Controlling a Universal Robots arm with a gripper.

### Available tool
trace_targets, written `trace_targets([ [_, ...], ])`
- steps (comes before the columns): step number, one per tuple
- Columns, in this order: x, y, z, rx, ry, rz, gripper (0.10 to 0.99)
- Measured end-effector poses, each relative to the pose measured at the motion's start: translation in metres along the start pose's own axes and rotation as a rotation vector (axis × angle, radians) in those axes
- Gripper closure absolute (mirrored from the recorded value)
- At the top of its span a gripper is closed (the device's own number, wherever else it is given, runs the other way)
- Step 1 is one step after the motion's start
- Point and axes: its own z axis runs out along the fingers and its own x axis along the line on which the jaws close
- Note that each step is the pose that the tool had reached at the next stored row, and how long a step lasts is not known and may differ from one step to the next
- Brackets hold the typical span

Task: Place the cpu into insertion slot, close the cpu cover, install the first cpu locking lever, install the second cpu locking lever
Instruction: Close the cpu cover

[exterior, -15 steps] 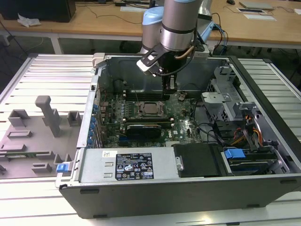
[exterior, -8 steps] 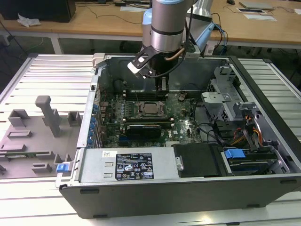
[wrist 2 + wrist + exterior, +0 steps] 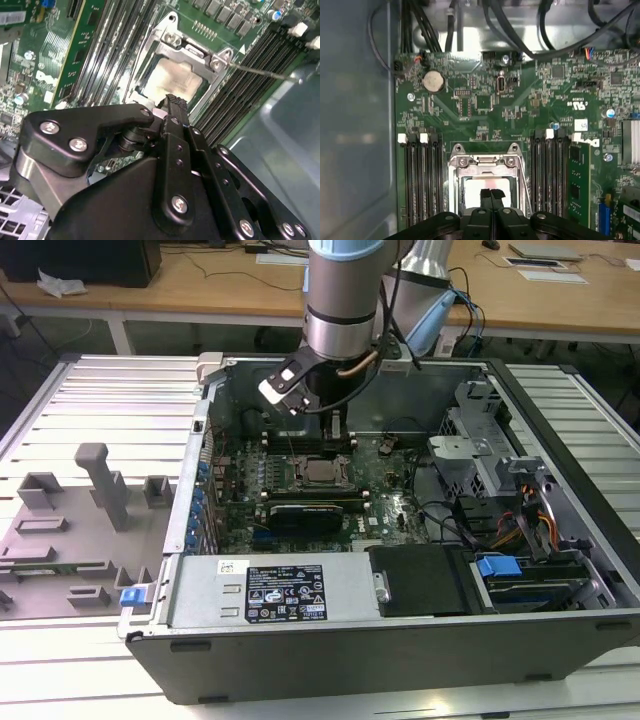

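Note:
The cpu (image 3: 172, 80) lies flat in the insertion slot (image 3: 322, 472), its pale silver top showing through the window of the cpu cover (image 3: 175, 42). The cover lies down over the chip in both wrist views; its hinge end with two screws is at cover (image 3: 485, 161) and the chip at cpu (image 3: 476, 187). My gripper (image 3: 172, 102) hangs just above the chip, black fingers pressed together and holding nothing; it is at gripper (image 3: 491, 192) and gripper (image 3: 335, 430) as well. A thin steel locking lever (image 3: 260, 72) sticks out from the socket corner over the memory slots.
Rows of black memory slots (image 3: 422, 180) flank the socket on both sides. A long black card (image 3: 310, 510) sits in front of the socket. Cables (image 3: 520, 35) run along the case wall. Drive bays (image 3: 520, 530) fill the exterior view's right; a grey fixture tray (image 3: 80, 530) lies outside the case at its left.

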Motion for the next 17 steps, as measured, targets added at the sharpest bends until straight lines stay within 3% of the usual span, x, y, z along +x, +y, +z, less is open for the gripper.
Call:
trace_targets([
  [5, -0.0004, -0.0052, 0.008, 0.0, -0.0002, 0.0, 0.98],
  [10, -0.0004, -0.0052, 0.0081, 0.0, -0.0016, -0.008, 0.98],
  [17, -0.0004, -0.0053, 0.0083, 0.002, 0.0001, -0.16, 0.98],
])
